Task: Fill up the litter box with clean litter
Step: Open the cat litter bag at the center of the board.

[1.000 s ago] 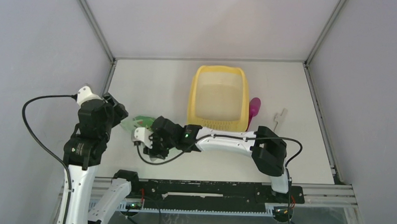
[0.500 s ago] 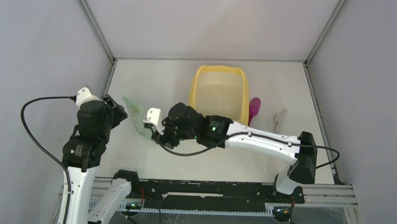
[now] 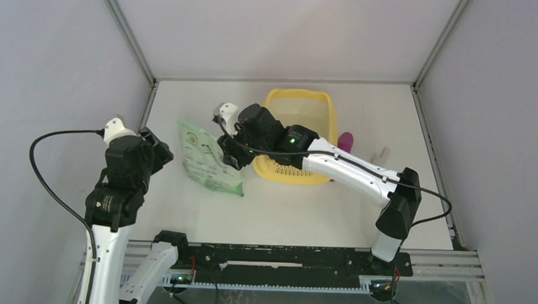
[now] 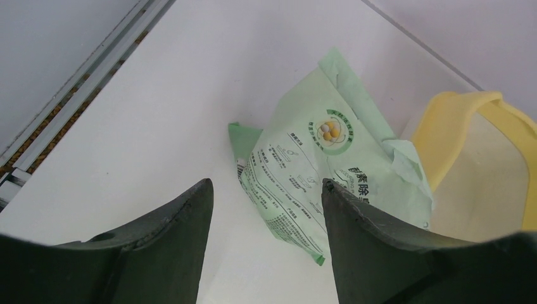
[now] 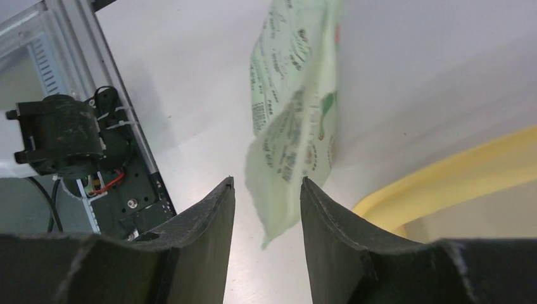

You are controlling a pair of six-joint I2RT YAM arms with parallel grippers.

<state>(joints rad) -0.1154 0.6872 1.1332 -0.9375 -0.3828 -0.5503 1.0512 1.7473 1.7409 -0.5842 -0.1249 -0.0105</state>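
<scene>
The yellow litter box [image 3: 302, 94] stands at the back middle of the table, its middle crossed by my right arm. No clean litter shows in any view. A light green printed bag [image 3: 205, 160] lies left of the box. My right gripper [image 3: 227, 152] hangs at the bag's right edge, beside the box's left wall. In the right wrist view its jaws [image 5: 266, 180] stand open, and the blurred bag [image 5: 294, 126] shows beyond the tips, unpinched. My left gripper [image 3: 159, 153] is open, left of the bag [image 4: 316, 164], and holds nothing [image 4: 266, 183].
A magenta scoop [image 3: 346, 139] lies against the box's right side. A small white object [image 3: 381, 154] sits further right. Side walls close in the table, with a rail [image 4: 69, 95] along its left edge. The box's yellow rim [image 4: 443, 133] [image 5: 456, 171] shows in both wrist views.
My right arm swung from the near table up and back toward the box, taking the bag along. The bag now lies spread left of the box, and the right jaws have widened. The left arm stayed still.
</scene>
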